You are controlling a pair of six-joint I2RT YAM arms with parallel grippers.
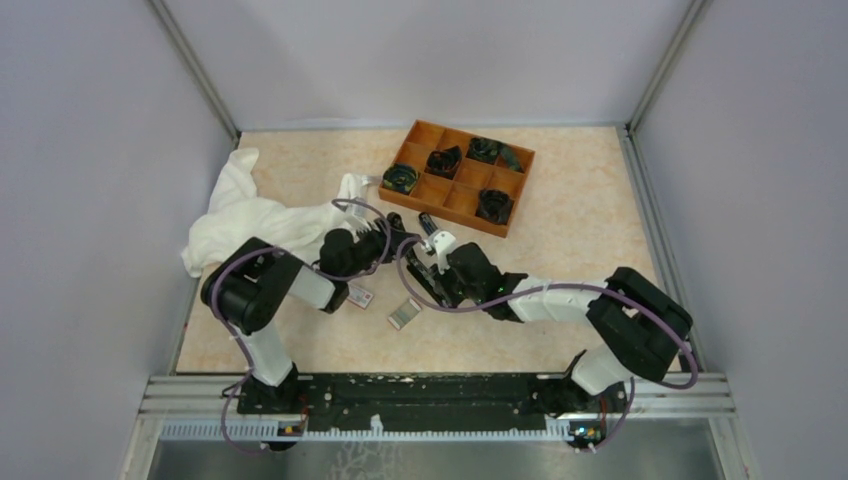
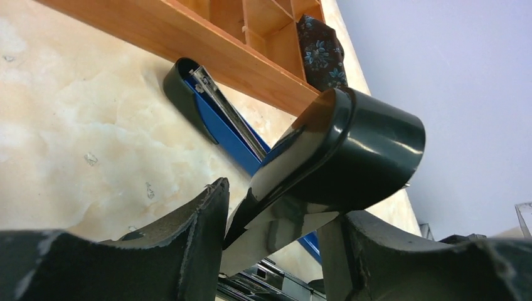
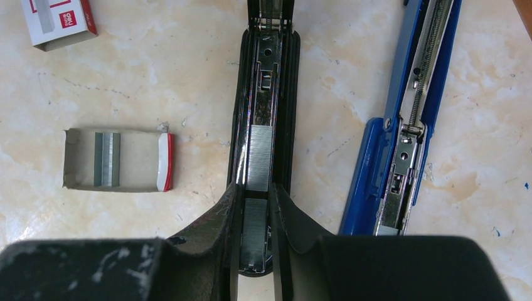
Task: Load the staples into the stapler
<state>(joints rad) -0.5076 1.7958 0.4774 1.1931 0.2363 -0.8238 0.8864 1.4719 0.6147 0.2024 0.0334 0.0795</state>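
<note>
The black stapler [image 3: 263, 94] lies open on the table, its channel facing up. Silver staples [image 3: 260, 157] sit in that channel. My right gripper [image 3: 254, 207] is shut on the stapler's base near its front end, one finger on each side. The stapler's glossy black top arm [image 2: 351, 157] stands raised, and my left gripper [image 2: 276, 213] is part open around it, with one finger on each side. Left of the stapler, the white carton tray [image 3: 135, 160] with a red end holds one more staple strip [image 3: 106, 158].
A blue-and-black stapler [image 3: 401, 144] lies open just right of the black one, close to the wooden compartment tray [image 1: 460, 175] of dark folded cloths. The carton's red-labelled sleeve [image 3: 59, 22] lies near the tray. A white cloth [image 1: 250, 210] is heaped at the back left.
</note>
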